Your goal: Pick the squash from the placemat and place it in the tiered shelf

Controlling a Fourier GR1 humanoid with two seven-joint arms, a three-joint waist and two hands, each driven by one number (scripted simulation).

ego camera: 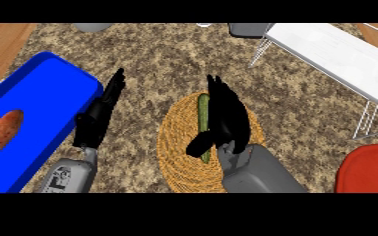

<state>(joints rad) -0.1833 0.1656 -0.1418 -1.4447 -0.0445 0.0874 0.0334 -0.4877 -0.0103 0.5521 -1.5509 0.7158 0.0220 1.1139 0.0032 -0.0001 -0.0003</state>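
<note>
**A:** Start at the right hand's fingers (pixel 218 97). What are they doing?

**B:** They are stretched out nearly straight, pointing away from the robot along the right side of the long, slim, green squash (pixel 203 111). The thumb sticks out to the left and lies across the squash's lower half. So the black right hand (pixel 225 122) is spread, not curled round anything. I cannot tell whether it touches the squash or hangs just above it.

**A:** And where is the squash?

**B:** It lies lengthwise on the round, woven, straw-coloured placemat (pixel 173 145), near the mat's middle. Both ends show, one above the thumb and one below it.

**A:** What about the other hand?

**B:** The black left hand (pixel 100 112) has its fingers straight and held together, pointing up and slightly right. It is over the speckled brown stone counter (pixel 148 50), between the placemat and the flat, bright-blue plastic tray (pixel 52 80), close to the tray's right edge.

**A:** Anything on that tray?

**B:** An orange-brown rounded object (pixel 9 125), cut off by the view's left edge.

**A:** And the shelf?

**B:** The white, wire-legged tiered shelf (pixel 332 50) stands at the upper right, well apart from the placemat. A red rounded object (pixel 362 172) shows at the lower right edge.
</note>
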